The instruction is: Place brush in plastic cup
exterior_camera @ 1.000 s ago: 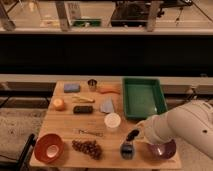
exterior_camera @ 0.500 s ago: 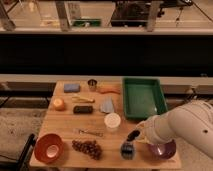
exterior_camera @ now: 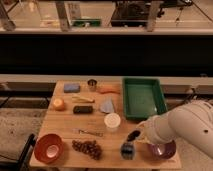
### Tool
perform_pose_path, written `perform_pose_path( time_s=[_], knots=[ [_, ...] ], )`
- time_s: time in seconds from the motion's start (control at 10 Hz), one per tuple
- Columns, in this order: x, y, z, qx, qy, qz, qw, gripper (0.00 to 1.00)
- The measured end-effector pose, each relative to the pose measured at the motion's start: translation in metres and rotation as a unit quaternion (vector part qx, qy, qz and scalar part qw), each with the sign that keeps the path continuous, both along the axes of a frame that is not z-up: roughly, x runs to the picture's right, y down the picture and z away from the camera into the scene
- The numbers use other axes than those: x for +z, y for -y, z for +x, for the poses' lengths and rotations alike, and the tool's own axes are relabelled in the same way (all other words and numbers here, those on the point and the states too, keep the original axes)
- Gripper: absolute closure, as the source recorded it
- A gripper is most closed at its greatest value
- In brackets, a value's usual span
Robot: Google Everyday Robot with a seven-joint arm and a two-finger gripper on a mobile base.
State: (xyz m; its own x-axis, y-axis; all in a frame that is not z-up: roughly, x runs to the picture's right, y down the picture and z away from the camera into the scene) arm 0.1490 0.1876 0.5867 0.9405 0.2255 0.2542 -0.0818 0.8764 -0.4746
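The light-blue plastic cup [exterior_camera: 127, 150] stands near the table's front edge, between the grapes and the purple bowl. The brush [exterior_camera: 132, 137] is at the cup: its dark head sits at the cup's mouth and its black handle leans up and to the right. My gripper [exterior_camera: 138, 131], at the end of the white arm coming in from the right, is right at the top of the brush handle, just above and to the right of the cup. Whether the brush head rests inside the cup or hangs just over it I cannot tell.
A purple bowl [exterior_camera: 161, 149] sits under my arm at the right. A white cup [exterior_camera: 112, 121], grapes [exterior_camera: 87, 147], a red bowl [exterior_camera: 48, 148] and a thin dark utensil [exterior_camera: 90, 132] lie to the left. A green tray [exterior_camera: 143, 97] stands behind.
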Motion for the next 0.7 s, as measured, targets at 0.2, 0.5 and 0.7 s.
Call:
perform_pose_path(
  time_s=[0.2, 0.5, 0.7],
  knots=[
    [0.0004, 0.0005, -0.0012, -0.002, -0.001, 0.001, 1.0000, 0.78],
    [0.0009, 0.0009, -0.0024, -0.002, -0.001, 0.001, 1.0000, 0.49],
    [0.0013, 0.0007, -0.0029, -0.004, -0.002, 0.002, 1.0000, 0.28]
  ],
)
